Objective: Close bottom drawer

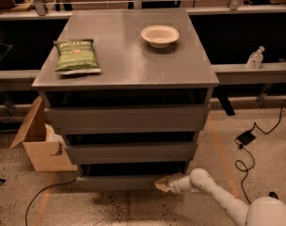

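The bottom drawer (119,181) is the lowest of three grey drawers in the cabinet. It has a slim flat front panel and stands slightly pulled out, with a dark gap above it. My gripper (162,184) sits at the right end of that front panel, touching or nearly touching it. The white arm (218,199) reaches in from the lower right.
The cabinet top (129,60) carries a green chip bag (76,56) and a white bowl (160,35). An open cardboard box (39,142) stands at the cabinet's left. Cables and a black adapter (246,138) lie on the floor at the right. A sanitizer bottle (255,58) stands on the right ledge.
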Robot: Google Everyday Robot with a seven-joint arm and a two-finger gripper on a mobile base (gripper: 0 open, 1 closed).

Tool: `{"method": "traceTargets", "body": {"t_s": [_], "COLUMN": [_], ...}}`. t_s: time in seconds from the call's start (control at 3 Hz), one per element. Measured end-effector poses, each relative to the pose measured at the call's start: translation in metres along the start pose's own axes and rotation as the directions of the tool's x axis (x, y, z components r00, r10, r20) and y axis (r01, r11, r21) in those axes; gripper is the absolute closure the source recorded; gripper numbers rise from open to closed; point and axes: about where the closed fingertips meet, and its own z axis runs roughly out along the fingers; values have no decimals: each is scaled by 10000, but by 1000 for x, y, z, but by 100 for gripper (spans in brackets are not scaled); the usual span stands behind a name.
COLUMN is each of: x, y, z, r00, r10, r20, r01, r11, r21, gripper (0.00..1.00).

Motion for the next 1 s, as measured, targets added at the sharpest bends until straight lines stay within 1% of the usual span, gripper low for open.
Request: {"method": "traceTargets", "body": {"t_s": [0.33, 1.0], "x": [-7, -23], "y": [-15, -30], "z": [6, 14], "r00": [9998, 9985], "r10": [-168, -477], "r20": [101, 282], "r01": [167, 473], "r11": [9997, 9987], "r21": [155, 167], "gripper": [100, 100]}}
